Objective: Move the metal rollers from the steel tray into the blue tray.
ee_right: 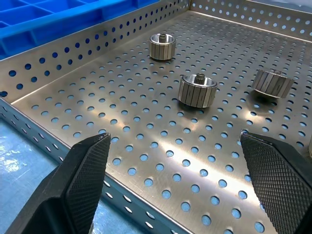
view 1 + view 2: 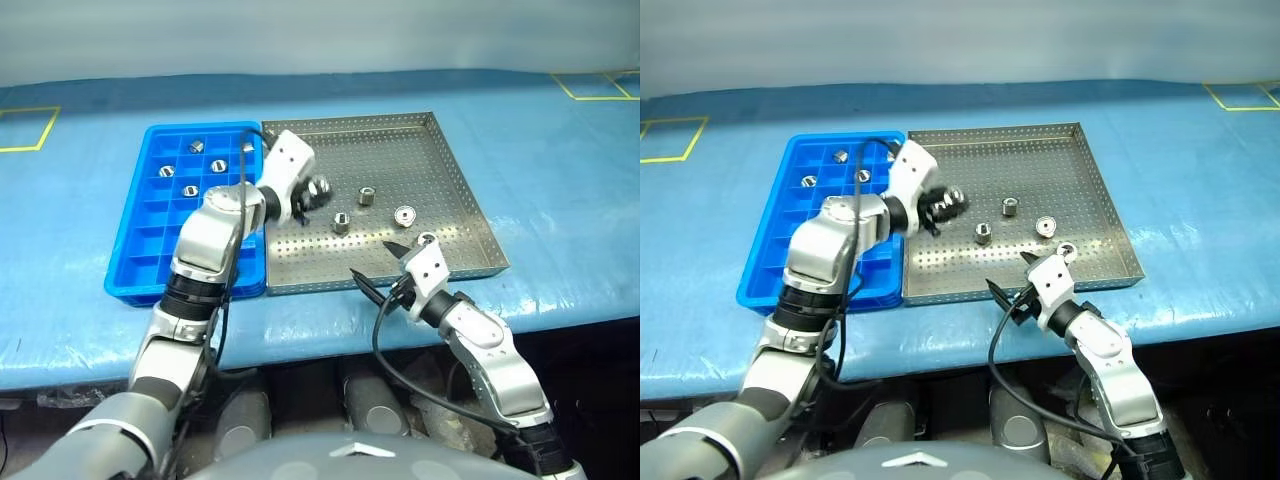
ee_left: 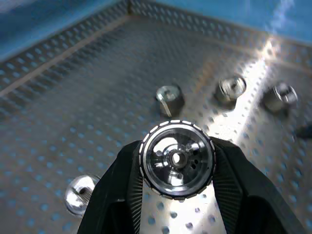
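My left gripper [image 2: 312,194] hangs over the left part of the steel tray [image 2: 472,200], shut on one flanged metal roller [image 3: 177,158] that sits end-on between its black fingers [image 3: 117,195]. Loose rollers lie on the tray's perforated floor: one [image 2: 367,195], a second [image 2: 341,222], a third [image 2: 404,214] and another by the near rim [image 2: 427,240]. The blue tray [image 2: 130,235] lies against the steel tray's left side, with several rollers [image 2: 189,190] in its far compartments. My right gripper [image 2: 378,267] is open at the steel tray's near rim, with nothing between its fingers [image 1: 83,180].
Both trays rest on a blue-covered table [image 2: 560,150] with yellow tape marks at the far corners [image 2: 30,128]. The table's front edge runs just below the trays. A black cable [image 2: 385,350] loops under my right arm.
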Controlling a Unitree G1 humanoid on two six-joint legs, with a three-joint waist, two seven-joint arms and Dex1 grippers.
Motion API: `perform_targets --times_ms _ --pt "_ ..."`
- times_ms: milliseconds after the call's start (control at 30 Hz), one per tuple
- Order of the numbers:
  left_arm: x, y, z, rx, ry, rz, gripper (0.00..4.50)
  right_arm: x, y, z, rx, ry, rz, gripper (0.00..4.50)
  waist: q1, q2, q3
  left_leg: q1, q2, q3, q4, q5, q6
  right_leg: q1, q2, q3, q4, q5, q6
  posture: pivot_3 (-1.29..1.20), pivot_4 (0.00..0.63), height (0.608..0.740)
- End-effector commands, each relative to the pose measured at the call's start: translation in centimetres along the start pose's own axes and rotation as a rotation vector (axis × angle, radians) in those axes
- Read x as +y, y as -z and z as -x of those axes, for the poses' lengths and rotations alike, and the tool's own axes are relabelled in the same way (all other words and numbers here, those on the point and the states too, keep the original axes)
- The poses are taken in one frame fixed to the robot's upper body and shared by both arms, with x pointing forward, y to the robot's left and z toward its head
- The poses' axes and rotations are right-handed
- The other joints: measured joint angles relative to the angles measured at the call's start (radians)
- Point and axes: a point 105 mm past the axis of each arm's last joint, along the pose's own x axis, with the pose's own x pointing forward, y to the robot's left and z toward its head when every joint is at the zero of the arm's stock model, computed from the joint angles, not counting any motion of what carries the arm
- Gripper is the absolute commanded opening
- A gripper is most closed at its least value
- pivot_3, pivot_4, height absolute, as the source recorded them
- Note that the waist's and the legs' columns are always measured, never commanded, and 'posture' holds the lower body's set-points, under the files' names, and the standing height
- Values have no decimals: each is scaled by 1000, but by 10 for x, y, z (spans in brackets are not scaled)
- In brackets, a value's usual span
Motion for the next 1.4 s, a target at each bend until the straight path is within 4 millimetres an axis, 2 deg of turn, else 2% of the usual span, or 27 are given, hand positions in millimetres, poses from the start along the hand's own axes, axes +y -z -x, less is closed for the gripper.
perform_targets --times_ms 33,67,133,267,433,633,867,900,1000,1133,1200,1300,1400 --pt "60 -23 38 -208 -445 48 1712 2 -8 -4 -30 -18 26 4500 4 0 0 1 0 0 0 0 0 1 0 0 0 0 0 -89 150 740" --pt "81 -16 51 -208 -608 62 1712 4 -8 -6 -31 -33 29 4500 6 0 0 2 0 1 0 0 0 2 0 0 0 0 0 -74 150 740" --pt "109 -5 72 -203 -852 67 1712 6 -11 -10 -40 -53 32 4500 12 0 0 4 0 1 0 0 0 4 0 0 0 1 0 -64 150 740" --pt "133 9 96 -187 -1100 76 1712 9 -16 -16 -60 -78 38 4500 40 -5 2 3 -1 0 2 0 -1 4 0 0 0 2 2 -53 150 740" --pt "138 26 93 -125 -1107 41 1712 17 -17 -18 -68 -99 31 4500 76 -6 2 -2 -4 -2 5 0 0 3 -2 -1 -2 3 2 -60 150 740" --pt "141 46 83 -68 -1041 64 1712 20 -15 -16 -65 -96 20 4500 70 -6 2 -6 -3 -4 6 0 0 0 -2 -3 -2 6 -2 -79 150 740" --pt "152 65 89 51 -1120 66 1712 19 -14 -12 -59 -80 21 4500 58 -6 2 -5 -3 -3 7 0 0 0 -2 -3 -1 4 1 -93 150 740" --pt "152 67 90 63 -1124 71 2062 19 -14 -12 -57 -79 22 4500 58 -6 2 -5 -3 -3 7 0 0 0 -2 -3 -1 4 1 -93 150 740" --pt "150 69 87 76 -1114 65 3018 18 -15 -12 -63 -75 21 4500 56 -6 2 -6 -3 -3 7 0 0 0 -2 -4 -1 4 1 -94 150 740" --pt "136 59 74 18 -993 27 4343 14 -23 -14 -104 -40 -25 4500 51 -6 2 -5 -2 -3 7 0 0 0 -1 -4 -1 4 1 -92 150 740" --pt "124 48 64 -42 -879 14 4343 8 -28 -16 -133 0 -51 4500 51 -6 2 -5 -2 -3 7 0 0 0 -1 -4 -1 4 1 -92 150 740" --pt "94 25 47 -168 -628 -31 4343 2 -32 -16 -155 33 -69 4500 53 -6 2 -6 -2 -3 7 0 0 0 -1 -3 -1 5 0 -93 150 740" --pt "66 11 30 -213 -441 -36 4343 1 -31 -15 -148 38 -64 4500 59 -6 2 -6 -2 -3 7 0 0 -1 -2 -4 -2 6 -2 -93 150 740"
